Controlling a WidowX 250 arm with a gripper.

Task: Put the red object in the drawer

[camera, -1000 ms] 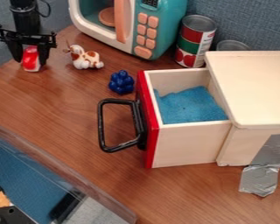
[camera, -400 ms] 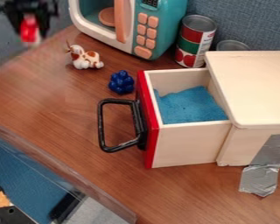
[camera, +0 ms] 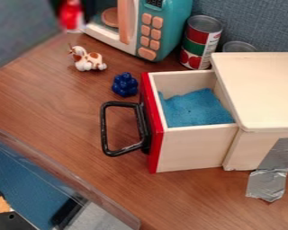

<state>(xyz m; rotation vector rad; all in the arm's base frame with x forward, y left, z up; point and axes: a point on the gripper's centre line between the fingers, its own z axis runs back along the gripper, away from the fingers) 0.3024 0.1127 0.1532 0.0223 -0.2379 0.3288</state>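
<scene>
On the wood-grain tabletop [camera: 56, 105], backed by blue-gray fabric panels [camera: 260, 22], a wooden drawer [camera: 191, 148] stands open, blue cloth [camera: 194, 108] inside. At the view's upper left, the gripper [camera: 72, 20] is clamped on the red object [camera: 69, 15] — in front of the toy microwave's [camera: 170, 27] left side from this angle. The microwave's dark display [camera: 154, 2] bears digits; beside it, a tin can [camera: 200, 42] wears a red, green and white label with pictured tomatoes — its print small. Silver duct tape [camera: 269, 182] runs from the cabinet [camera: 260, 90] onto the tabletop.
</scene>
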